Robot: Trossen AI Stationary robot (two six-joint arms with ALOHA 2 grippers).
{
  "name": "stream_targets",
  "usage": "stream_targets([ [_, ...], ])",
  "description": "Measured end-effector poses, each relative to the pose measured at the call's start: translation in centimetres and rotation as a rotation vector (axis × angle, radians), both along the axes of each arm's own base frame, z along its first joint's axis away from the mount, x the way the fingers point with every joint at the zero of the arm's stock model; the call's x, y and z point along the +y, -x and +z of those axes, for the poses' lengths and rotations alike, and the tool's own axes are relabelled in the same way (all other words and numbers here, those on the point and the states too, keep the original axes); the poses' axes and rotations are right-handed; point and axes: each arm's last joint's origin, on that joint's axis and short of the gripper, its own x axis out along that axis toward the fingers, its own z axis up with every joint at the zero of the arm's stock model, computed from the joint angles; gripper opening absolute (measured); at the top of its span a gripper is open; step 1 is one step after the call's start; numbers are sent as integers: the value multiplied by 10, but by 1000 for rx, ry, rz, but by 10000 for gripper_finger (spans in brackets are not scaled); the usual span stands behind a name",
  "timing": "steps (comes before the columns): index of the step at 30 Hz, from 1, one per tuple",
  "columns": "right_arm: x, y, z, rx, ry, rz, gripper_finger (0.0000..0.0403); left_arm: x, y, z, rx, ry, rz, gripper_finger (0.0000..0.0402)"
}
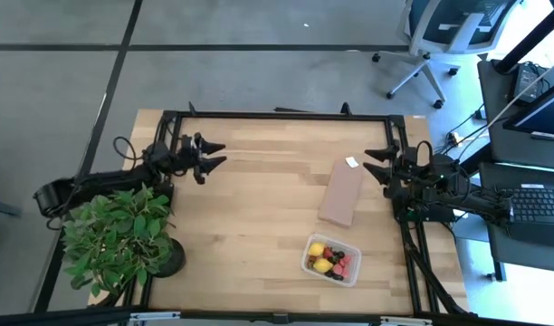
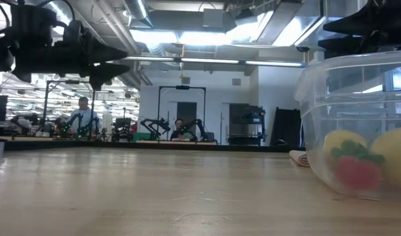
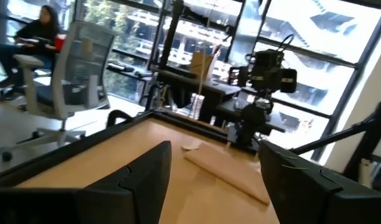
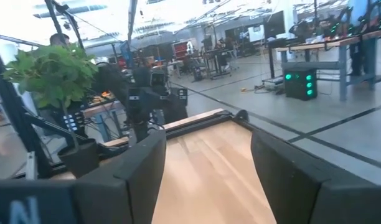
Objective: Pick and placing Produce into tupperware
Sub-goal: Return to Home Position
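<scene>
Wooden table [image 1: 259, 213] with tupperware [image 1: 353, 270], workshop [image 2: 207, 85] beyond

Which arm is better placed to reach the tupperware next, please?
Right: the right gripper, fingers open, is nearer the tupperware; the left gripper is across the table by the plant.
</scene>
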Motion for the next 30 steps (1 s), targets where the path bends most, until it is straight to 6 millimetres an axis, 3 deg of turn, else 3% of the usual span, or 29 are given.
stream_targets([
  [9, -2, 0, 2, -15, 73, -67, 238, 4, 13, 1, 29, 6, 80, 231],
  [17, -6, -15, -37, -126, 72, -95, 238, 3, 21, -1, 57, 19, 106, 231],
  [30, -7, -16, -44, -52, 16, -117, 238, 0, 37, 4, 34, -29, 182, 231],
])
